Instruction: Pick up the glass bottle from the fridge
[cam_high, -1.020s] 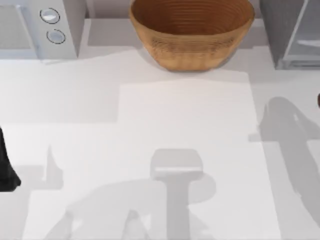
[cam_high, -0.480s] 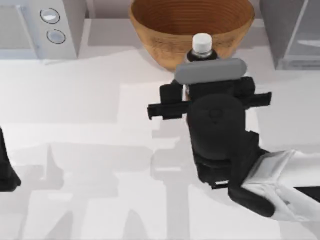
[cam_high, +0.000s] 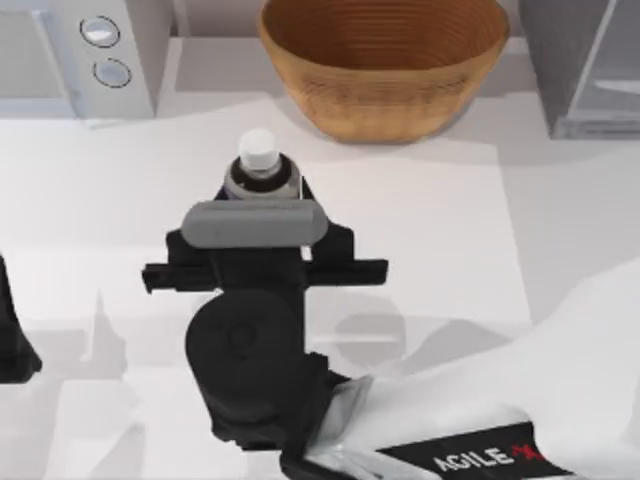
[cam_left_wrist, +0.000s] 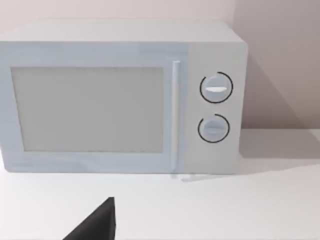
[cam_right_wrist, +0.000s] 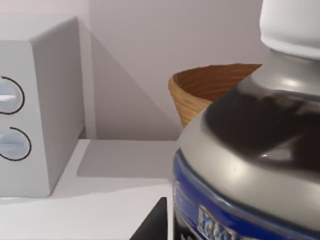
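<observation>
Top view: the glass bottle (cam_high: 259, 168) stands upright over the white table (cam_high: 420, 250), left of the table's middle and well apart from the fridge (cam_high: 585, 65), which sits at the far right corner. The bottle has a white cap and a dark body. In the right wrist view the bottle (cam_right_wrist: 250, 150) is very close to the camera, with a grey shoulder, dark content and a blue label band.

The right gripper (cam_high: 262, 195) is just behind the bottle, and the bottle sits between its fingers; the jaws seem closed on the bottle's body, though the grey wrist part hides the contact itself. The right arm reaches in from the lower right corner, white with the AgileX lettering on it.

Beyond the bottle, at the far edge in the middle, is the woven bowl (cam_high: 385, 60), brown and round, apart from the bottle. In the right wrist view the bowl's rim (cam_right_wrist: 210, 87) shows behind the bottle.

At the far left corner stands the white microwave (cam_high: 75, 55) with two round knobs. The left wrist view looks straight at the microwave (cam_left_wrist: 120, 97), door shut, knobs one above the other.

The left gripper (cam_high: 12, 340) is parked at the table's left edge; I cannot tell how its jaws stand.
</observation>
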